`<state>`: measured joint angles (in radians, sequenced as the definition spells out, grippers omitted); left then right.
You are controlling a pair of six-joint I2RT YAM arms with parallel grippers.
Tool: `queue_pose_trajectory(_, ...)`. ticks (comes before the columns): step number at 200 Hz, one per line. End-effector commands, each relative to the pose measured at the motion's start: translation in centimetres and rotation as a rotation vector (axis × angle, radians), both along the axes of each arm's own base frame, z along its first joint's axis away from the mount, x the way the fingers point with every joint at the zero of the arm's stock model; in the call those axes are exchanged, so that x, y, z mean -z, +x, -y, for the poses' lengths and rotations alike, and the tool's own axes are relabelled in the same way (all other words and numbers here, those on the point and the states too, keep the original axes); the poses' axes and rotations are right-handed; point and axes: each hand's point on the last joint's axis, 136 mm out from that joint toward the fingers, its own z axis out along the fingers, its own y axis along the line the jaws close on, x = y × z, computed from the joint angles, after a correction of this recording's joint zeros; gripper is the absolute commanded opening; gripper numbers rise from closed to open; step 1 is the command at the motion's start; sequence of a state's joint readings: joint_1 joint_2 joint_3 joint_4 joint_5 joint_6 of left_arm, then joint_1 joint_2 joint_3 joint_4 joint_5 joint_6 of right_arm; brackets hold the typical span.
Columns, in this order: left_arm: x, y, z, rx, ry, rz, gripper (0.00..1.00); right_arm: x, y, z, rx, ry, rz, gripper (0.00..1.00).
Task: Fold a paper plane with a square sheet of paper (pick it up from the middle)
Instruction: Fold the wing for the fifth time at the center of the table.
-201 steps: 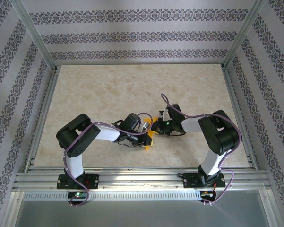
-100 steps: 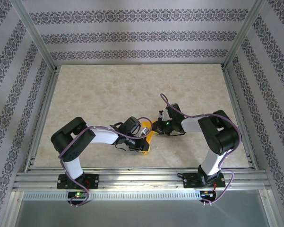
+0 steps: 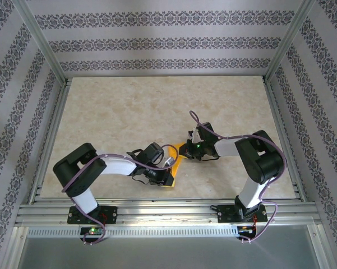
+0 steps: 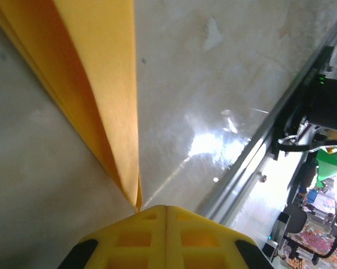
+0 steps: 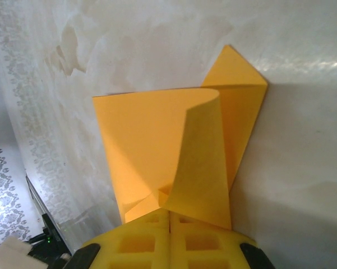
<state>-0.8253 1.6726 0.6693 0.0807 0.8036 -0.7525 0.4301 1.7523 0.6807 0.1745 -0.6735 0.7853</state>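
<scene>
Seen from above, a pale marbled tabletop lies inside a metal frame, with patterned wallpaper on three sides.

On the left, the left arm reaches low across the near part of the tabletop towards the centre. The left gripper, with yellow fingers, sits close to the front rail. In the left wrist view its two fingers are pressed together with no gap. A long folded edge of orange paper narrows down to meet them at the tip of one finger, and the gripper appears to press along that edge.

In the middle, the square sheet of paper is bright orange and partly folded. It spans the short gap between the two grippers, just in front of the tabletop's centre. In the right wrist view part of it lies flat on the tabletop with one pointed corner away from the camera, while a curled flap rises off the surface.

On the right, the right gripper is also fully closed, and the raised flap runs into the seam between its yellow fingers. Behind it, the right arm bends back to its base at the near right.
</scene>
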Motion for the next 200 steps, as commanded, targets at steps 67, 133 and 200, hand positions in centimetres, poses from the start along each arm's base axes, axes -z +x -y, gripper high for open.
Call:
queue_pose_trajectory(67,-4.5,8.8,1.9,-0.192,-0.111,0.168,0.04,4.2,-1.9,1.8,0.022,-0.156,-0.079,0.04)
queue_pose_trajectory(133,-0.6,11.7,2.7,-0.199,0.023,0.179,0.04,4.1,-2.0,1.6,0.02,-0.143,-0.083,0.05)
queue_pose_trajectory(200,4.5,9.1,-1.2,-0.177,0.206,0.141,0.0,1.0,-0.6,1.2,0.037,-0.084,-0.012,0.13)
